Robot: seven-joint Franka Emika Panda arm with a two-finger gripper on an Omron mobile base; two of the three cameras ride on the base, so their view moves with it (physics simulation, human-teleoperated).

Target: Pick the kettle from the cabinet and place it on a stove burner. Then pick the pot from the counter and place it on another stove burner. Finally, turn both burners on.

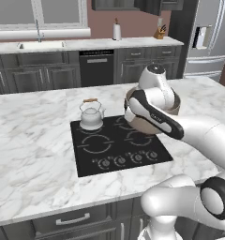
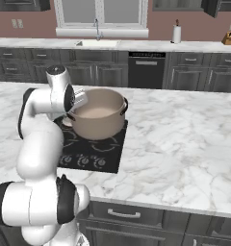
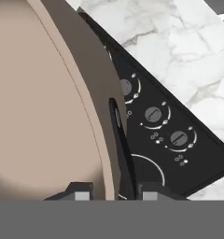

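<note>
The small white-silver kettle (image 1: 91,115) stands on the back left burner of the black cooktop (image 1: 115,151). The beige pot (image 2: 98,117) hangs over the cooktop's (image 2: 99,153) right side; I cannot tell whether its base touches the glass. My gripper (image 2: 79,102) is shut on the pot's left rim beside a dark side handle. In the hand view the pot wall (image 3: 44,102) and its dark handle (image 3: 122,144) sit between my fingertips, with my gripper (image 3: 115,191) over the burner area. In the left base view my arm covers most of the pot (image 1: 143,125).
White marble counter (image 2: 185,144) spreads around the cooktop, wide to the right. Across the aisle are a sink (image 1: 41,45), a paper-towel roll (image 1: 116,31), a knife block (image 1: 159,33) and a steel fridge (image 1: 206,37).
</note>
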